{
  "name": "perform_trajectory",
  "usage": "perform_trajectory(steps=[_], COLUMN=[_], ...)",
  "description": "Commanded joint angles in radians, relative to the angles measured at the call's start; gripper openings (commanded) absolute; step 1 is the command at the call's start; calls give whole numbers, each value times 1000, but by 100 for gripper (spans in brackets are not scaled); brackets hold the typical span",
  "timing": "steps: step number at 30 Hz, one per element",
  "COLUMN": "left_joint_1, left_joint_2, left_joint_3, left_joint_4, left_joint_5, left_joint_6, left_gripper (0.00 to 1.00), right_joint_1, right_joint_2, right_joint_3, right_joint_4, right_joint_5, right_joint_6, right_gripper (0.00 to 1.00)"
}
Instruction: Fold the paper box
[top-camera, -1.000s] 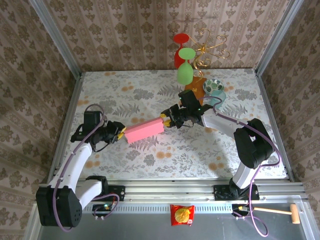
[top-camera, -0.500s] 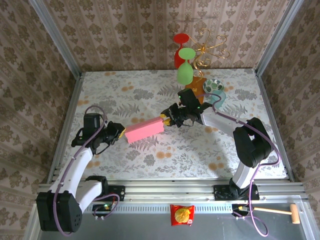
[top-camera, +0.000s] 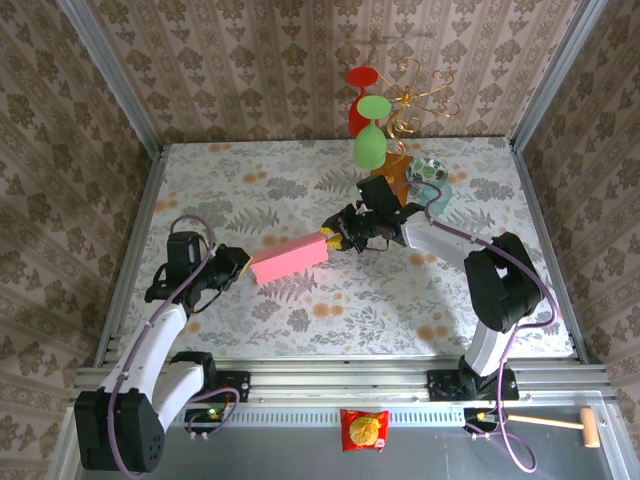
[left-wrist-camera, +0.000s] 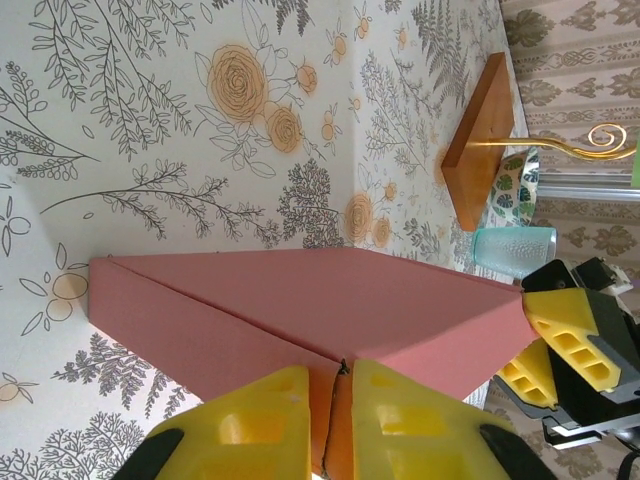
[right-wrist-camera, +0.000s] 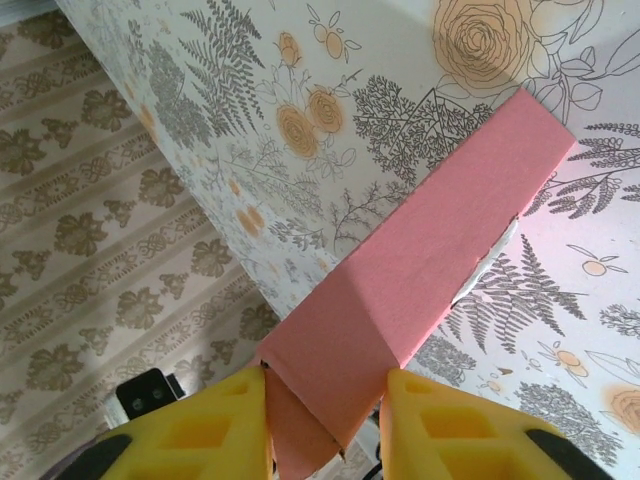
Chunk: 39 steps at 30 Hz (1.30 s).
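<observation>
The paper box (top-camera: 289, 260) spans the middle of the table (top-camera: 250, 190), its long axis running from the left gripper (top-camera: 240, 266) (pinched tight on the near-left end) to the right gripper (top-camera: 333, 238), open around the far-right end — neither arm nearer.

paper box (top-camera: 289, 260) on table (top-camera: 300, 190), left fingers (left-wrist-camera: 250, 425) at left end, right fingers (right-wrist-camera: 205, 425) opposite

A: Right gripper (right-wrist-camera: 325, 405)?
B: Yellow fingers (right-wrist-camera: 200, 425) stand open around the near end of the paper box (right-wrist-camera: 440, 240).
A: Its lie?
B: Slants up-right across the flowered table (right-wrist-camera: 300, 60). Pale sliver at its right edge. Patterned wall (right-wrist-camera: 90, 230) on the left.
</observation>
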Motion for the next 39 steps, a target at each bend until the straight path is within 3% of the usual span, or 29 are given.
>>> perform_trajectory(steps=[1,5,13,26,39], left_joint_1=[4,5,10,10,9], left_joint_2=[39,43,55,60,63], left_joint_3=[-40,-29,-19,-1,9], left_joint_4=[-151,-163,-165,-178,-181], left_joint_5=[-49,-51,-53,-51,-52], left_joint_6=[19,29,34,41,48], left_gripper=[13,11,8,9,10], right_joint_1=[-14,-28,-27,-23,-10], right_joint_2=[40,0,-75,-80,-146], right_joint_3=[-26,24,-10,-73,-57], right_joint_4=[-97,-133,-24,33,7], right_joint_5=[32,28,1,-8,53], right_joint_6=[-61,-110,-63,-38,-53], right_gripper=[39,50,55,37,41])
